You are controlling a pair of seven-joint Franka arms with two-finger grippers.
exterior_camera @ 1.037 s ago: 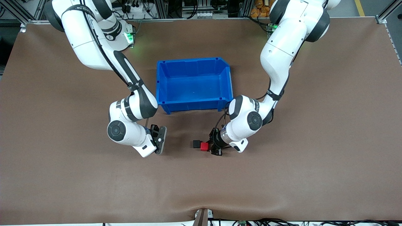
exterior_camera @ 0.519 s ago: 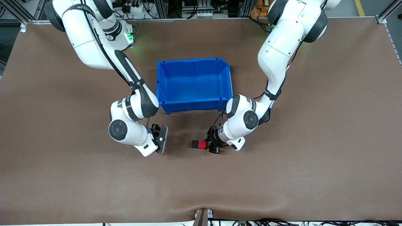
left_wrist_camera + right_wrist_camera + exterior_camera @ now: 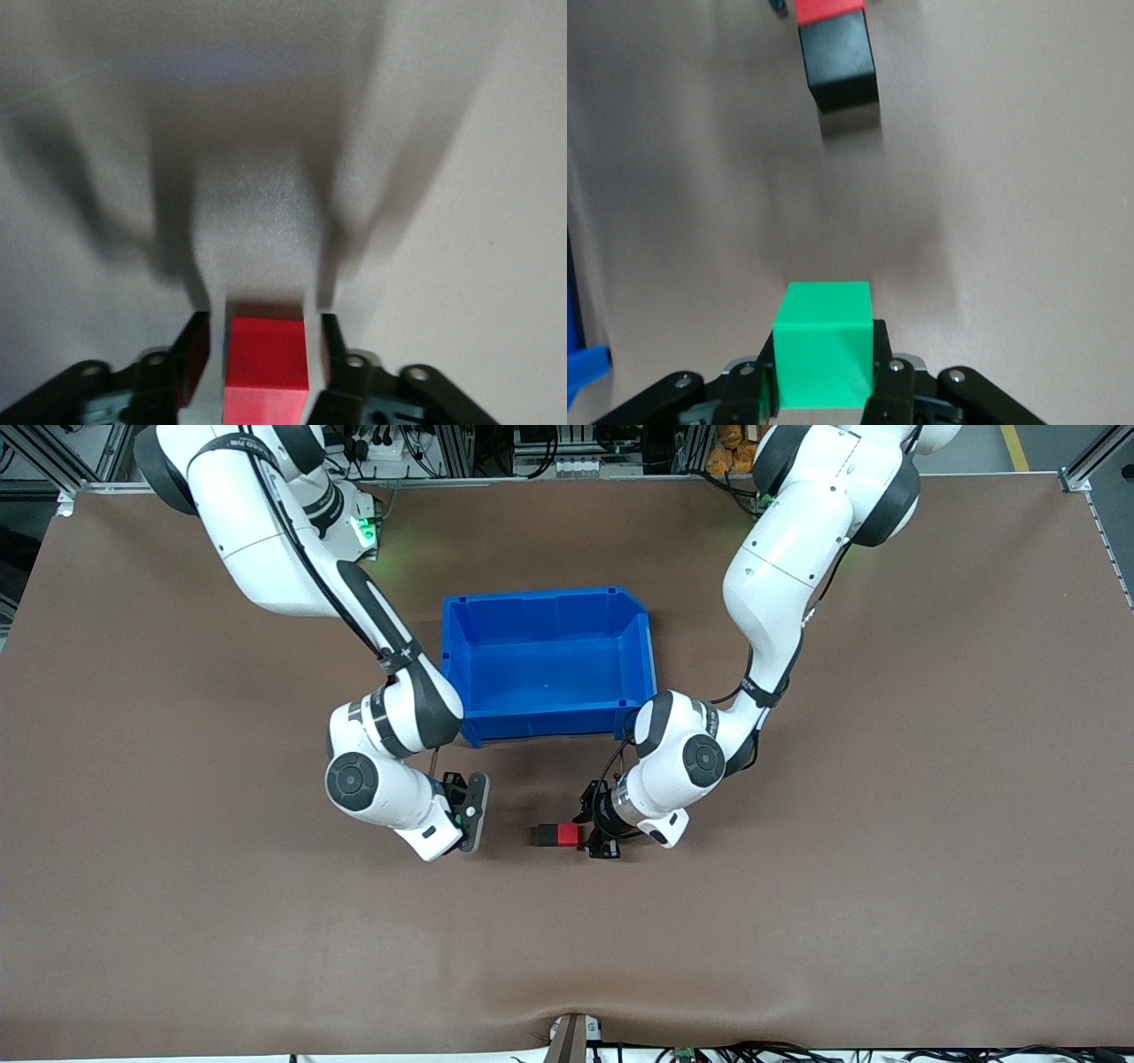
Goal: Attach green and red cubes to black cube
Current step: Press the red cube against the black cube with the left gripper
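Note:
The red cube [image 3: 567, 834] sits on the table, pressed against the black cube [image 3: 541, 835], on the side toward the left arm's end. My left gripper [image 3: 589, 836] is low at the red cube. In the left wrist view the red cube [image 3: 266, 363] lies between the fingers of the left gripper [image 3: 264, 324], with a slim gap on each side, so the gripper is open. My right gripper [image 3: 466, 815] is shut on the green cube [image 3: 824, 332], low over the table toward the right arm's end from the black cube [image 3: 843, 66]. The red cube's edge [image 3: 826, 9] shows there too.
A blue bin [image 3: 549, 722] stands empty, farther from the front camera than the cubes, between the two forearms. Its corner shows in the right wrist view [image 3: 580, 367]. Bare brown mat lies all round the cubes.
My left gripper has opened around the red cube, which is still against the black cube. My right gripper has moved closer to the black cube with the green cube.

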